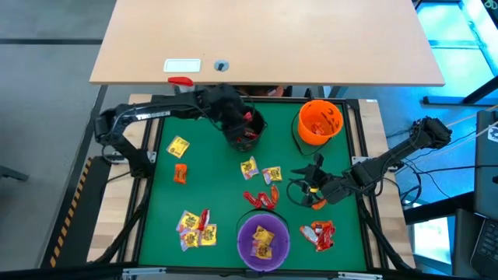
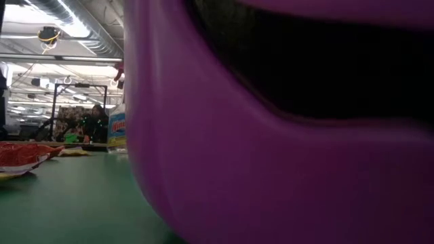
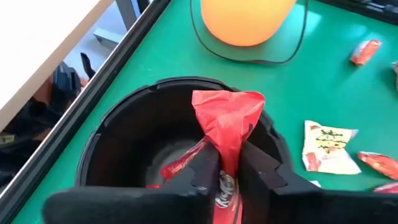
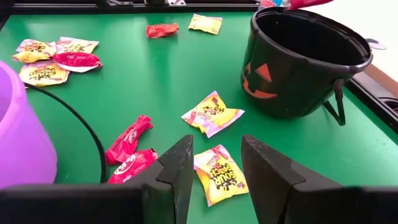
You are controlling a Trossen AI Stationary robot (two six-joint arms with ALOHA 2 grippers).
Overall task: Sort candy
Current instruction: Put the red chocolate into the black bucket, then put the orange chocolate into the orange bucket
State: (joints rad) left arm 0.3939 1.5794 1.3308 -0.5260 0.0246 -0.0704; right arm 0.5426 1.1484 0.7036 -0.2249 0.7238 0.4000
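Observation:
My left gripper (image 3: pixel 227 165) is shut on a red candy packet (image 3: pixel 228 115) over the mouth of the black pumpkin-face bucket (image 1: pixel 245 131); another red packet (image 3: pixel 180 165) lies inside. My right gripper (image 4: pixel 216 149) is open near the table's right side (image 1: pixel 305 183), its fingers raised and pointing towards a yellow packet (image 4: pixel 217 174) that lies flat on the green mat, untouched. More yellow packets (image 1: pixel 196 227), red packets (image 1: pixel 262 198) and an orange one (image 1: pixel 180 173) lie scattered on the mat. The purple bucket (image 1: pixel 263 239) holds yellow packets. My left gripper pinches the red packet between its two fingers (image 3: pixel 205 174), which close on a crumpled part of the wrapper (image 3: pixel 227 155). The rest of the wrapper sticks out past the fingertips. The fingers slant down from above, and the packet is lifted clear over the bucket's opening.
An orange bucket (image 1: pixel 320 122) stands at the mat's far right, its black handle lying on the mat. Red packets (image 1: pixel 320 233) lie by the near right corner. In the low view the purple bucket (image 2: pixel 271 135) fills most of the picture. A wooden table (image 1: pixel 264 39) stands beyond.

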